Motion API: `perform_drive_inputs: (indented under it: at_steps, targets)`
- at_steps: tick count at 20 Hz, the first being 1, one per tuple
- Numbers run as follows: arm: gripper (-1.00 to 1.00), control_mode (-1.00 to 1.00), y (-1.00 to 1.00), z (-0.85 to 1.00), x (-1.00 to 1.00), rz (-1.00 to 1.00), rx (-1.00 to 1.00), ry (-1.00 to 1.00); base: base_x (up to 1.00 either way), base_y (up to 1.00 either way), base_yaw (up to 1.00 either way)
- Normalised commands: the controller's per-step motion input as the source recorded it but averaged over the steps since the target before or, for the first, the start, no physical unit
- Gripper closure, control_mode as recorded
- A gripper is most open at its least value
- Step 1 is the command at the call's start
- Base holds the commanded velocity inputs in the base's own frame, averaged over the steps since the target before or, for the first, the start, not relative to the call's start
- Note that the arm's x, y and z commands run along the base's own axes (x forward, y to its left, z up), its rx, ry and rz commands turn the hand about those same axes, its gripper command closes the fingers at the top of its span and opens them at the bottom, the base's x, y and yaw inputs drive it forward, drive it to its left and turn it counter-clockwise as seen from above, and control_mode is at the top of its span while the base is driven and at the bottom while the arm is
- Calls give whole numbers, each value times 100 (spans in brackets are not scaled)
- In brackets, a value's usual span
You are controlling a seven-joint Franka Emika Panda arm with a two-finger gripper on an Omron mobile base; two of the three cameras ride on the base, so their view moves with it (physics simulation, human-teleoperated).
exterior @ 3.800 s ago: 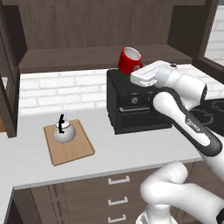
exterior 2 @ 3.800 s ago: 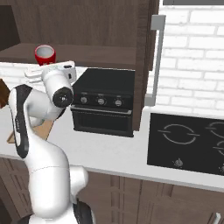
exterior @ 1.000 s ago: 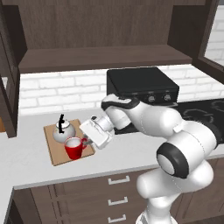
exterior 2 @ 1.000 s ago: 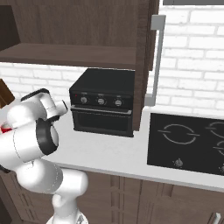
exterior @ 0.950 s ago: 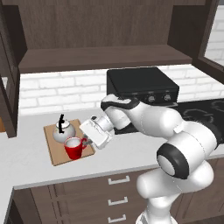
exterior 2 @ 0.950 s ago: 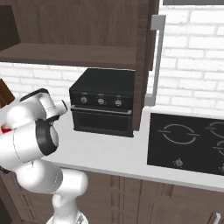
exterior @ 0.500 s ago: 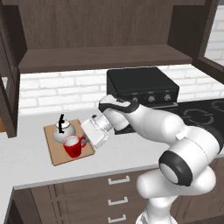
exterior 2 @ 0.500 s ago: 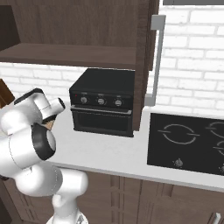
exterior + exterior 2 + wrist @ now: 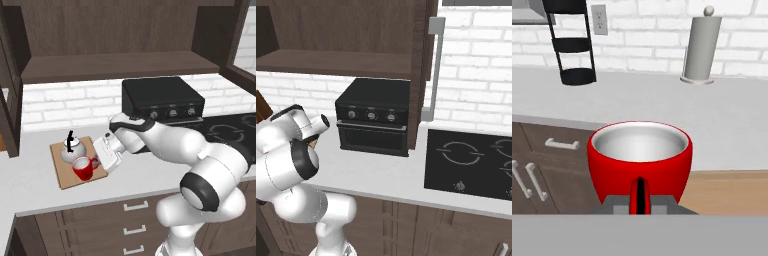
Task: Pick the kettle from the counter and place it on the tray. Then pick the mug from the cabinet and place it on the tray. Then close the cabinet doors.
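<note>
The red mug with a white inside is at the front right part of the wooden tray. My gripper is shut on the mug's handle, with a fingertip on each side of it. The silver kettle with its black handle stands on the tray just behind the mug. The tray's surface shows low and to the right in the hand view. Whether the mug's base touches the tray I cannot tell. The cabinet stands with its shelf bare and its doors swung out.
A black toaster oven sits on the counter behind my arm, with a black cooktop beside it. In the hand view a paper towel holder and a black rack stand by the brick wall.
The mug came down in my gripper from the cabinet shelf to the tray. Over the last second it edged slightly left and my forearm swung; the grip stays shut.
</note>
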Motion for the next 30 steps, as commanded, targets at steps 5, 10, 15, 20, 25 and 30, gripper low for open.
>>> perform_drive_inputs:
  at_steps: [5,10,15,20,25,30]
  targets:
    - [100,-100,0,-20,27,0,0,-18,0,0,0]
    - [100,-100,2,-20,30,0,0,-6,0,0,0]
    - [100,-100,9,-24,24,0,0,0,0,0,0]
    - [100,-100,1,-9,17,0,6,0,0,0,0]
    - [100,-100,0,-13,19,0,6,0,0,0,0]
    - [100,-100,3,-20,18,0,3,0,0,0,0]
